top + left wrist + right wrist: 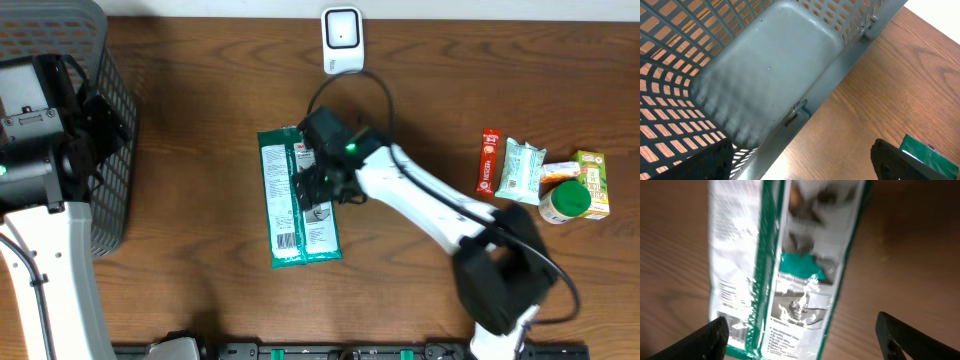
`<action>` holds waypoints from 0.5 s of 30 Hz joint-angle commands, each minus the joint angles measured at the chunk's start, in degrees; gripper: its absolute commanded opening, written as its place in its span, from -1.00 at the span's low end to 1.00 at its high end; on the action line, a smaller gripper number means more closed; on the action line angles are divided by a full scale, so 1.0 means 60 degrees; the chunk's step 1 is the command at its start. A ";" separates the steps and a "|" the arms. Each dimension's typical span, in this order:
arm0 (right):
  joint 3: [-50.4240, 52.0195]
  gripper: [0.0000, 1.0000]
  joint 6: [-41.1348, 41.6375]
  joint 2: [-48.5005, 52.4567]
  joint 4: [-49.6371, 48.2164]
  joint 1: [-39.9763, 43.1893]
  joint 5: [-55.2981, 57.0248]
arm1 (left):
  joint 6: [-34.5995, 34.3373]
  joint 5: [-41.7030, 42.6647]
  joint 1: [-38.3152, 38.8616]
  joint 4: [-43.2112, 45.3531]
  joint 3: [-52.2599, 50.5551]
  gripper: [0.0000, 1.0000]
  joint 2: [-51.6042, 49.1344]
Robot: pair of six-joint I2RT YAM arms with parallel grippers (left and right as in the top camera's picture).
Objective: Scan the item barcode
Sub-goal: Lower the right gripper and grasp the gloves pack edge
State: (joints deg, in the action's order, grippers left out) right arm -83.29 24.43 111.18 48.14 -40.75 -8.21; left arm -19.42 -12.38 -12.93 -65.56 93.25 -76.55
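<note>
Black fingertips (712, 337) of the right gripper (318, 188) stand spread, empty, above the flat green-and-white foil packet (281, 215), which lies directly beneath, barcode side up, likely readied for scanning.

wooden surface (200, 200) is carrying everything | centre: green-and-white packet (278, 190) is lying flat | far edge: white scanner (342, 40) is standing | left: grey basket (105, 150) is sitting | right: red bar (488, 163), pale pouch (521, 170), green-lidded jar (566, 201), green carton (592, 180) are clustering
</note>
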 commanded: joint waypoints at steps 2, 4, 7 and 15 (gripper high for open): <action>0.0080 0.80 0.0790 0.0838 0.0142 -0.0226 -0.0437 | 0.0084 -0.0120 -0.0029 0.0000 0.0066 0.76 -0.0029; 0.0084 0.81 0.1042 0.1122 0.0233 -0.0226 -0.0448 | 0.0084 -0.0120 -0.0029 0.0000 0.0066 0.76 -0.0029; 0.0091 0.80 0.1228 0.1519 0.0295 -0.0226 -0.0736 | 0.0084 -0.0120 -0.0029 0.0000 0.0066 0.76 -0.0029; 0.0120 0.36 0.1297 0.1796 0.0189 -0.0233 -0.1388 | 0.0084 -0.0120 -0.0029 0.0000 0.0066 0.76 -0.0029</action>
State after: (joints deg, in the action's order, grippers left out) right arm -83.22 31.16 119.55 49.74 -42.09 -14.09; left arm -19.42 -12.38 -12.93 -65.56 93.25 -76.55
